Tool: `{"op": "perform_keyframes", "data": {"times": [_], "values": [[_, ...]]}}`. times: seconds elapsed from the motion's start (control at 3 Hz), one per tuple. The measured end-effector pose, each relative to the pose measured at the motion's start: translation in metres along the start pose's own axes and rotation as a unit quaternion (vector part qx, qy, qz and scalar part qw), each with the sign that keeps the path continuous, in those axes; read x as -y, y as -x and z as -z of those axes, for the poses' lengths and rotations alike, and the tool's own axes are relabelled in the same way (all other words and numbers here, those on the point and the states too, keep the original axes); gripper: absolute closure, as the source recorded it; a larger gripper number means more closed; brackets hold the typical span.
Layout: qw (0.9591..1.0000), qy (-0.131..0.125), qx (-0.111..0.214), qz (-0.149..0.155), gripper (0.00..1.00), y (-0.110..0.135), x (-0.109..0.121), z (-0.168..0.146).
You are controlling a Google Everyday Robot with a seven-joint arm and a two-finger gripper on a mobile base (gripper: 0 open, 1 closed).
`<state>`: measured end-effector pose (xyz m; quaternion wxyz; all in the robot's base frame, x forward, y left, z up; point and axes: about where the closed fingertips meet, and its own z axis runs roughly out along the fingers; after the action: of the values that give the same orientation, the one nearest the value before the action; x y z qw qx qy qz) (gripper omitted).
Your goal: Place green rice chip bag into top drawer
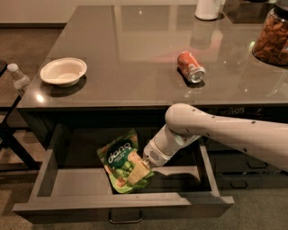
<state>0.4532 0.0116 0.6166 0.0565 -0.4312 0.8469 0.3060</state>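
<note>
The top drawer stands pulled open under the counter, its grey floor showing. The green rice chip bag lies inside it, left of centre, logo up. My gripper reaches down into the drawer from the right on the white arm and sits on the bag's lower right part. The wrist covers part of the hand.
On the counter lie an orange soda can on its side, a white bowl at the left, a white container at the back and a jar of snacks at the right. A plastic bottle stands left of the counter.
</note>
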Motion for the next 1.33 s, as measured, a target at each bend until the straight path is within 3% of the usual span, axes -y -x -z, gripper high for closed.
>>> {"op": "perform_keyframes", "data": {"times": [1.0,1.33], "values": [[1.0,0.0,0.0,0.0,0.12,0.0,-0.0001,-0.0001],[1.0,0.0,0.0,0.0,0.0,0.0,-0.0001,-0.0002]]}}
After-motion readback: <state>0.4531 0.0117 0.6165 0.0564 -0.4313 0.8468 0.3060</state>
